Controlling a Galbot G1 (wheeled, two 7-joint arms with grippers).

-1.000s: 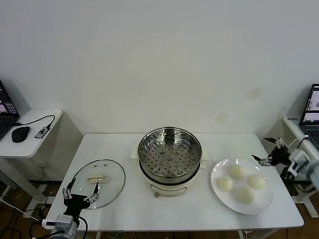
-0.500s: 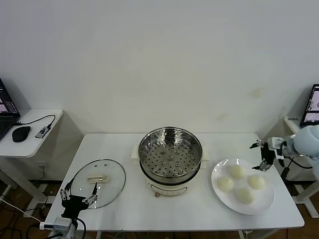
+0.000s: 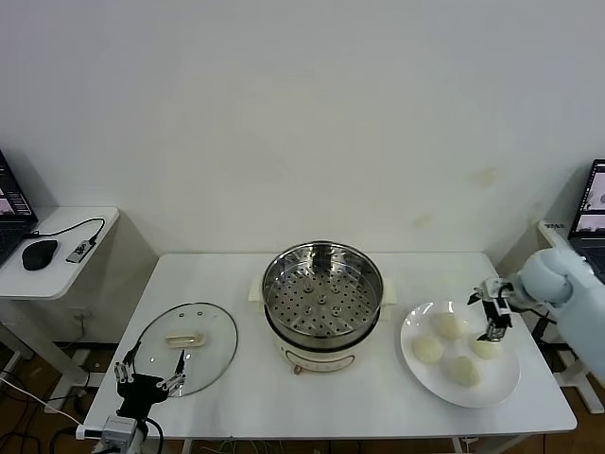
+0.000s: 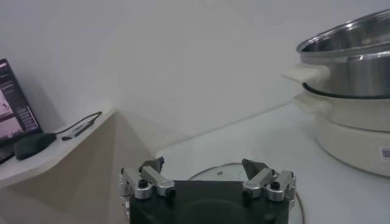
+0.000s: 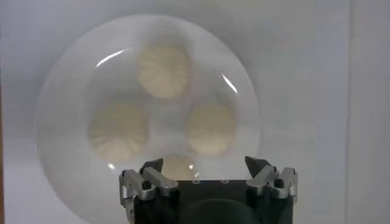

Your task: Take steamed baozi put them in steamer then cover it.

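Observation:
Four cream-white baozi lie on a white plate at the right: one at the back, one at the left, one at the right, one at the front. My right gripper is open, just above the right baozi. In the right wrist view the gripper is open over the plate, with the nearest baozi partly hidden behind it. The steel steamer stands uncovered at the table's middle. The glass cover lies flat at the left. My left gripper is open at its front edge.
A side table with a mouse and a laptop stands at the far left. Another laptop is at the far right. In the left wrist view the open left gripper faces the cover's rim and the steamer.
My right gripper has come down over the plate of baozi. My left gripper has hardly moved at the front left.

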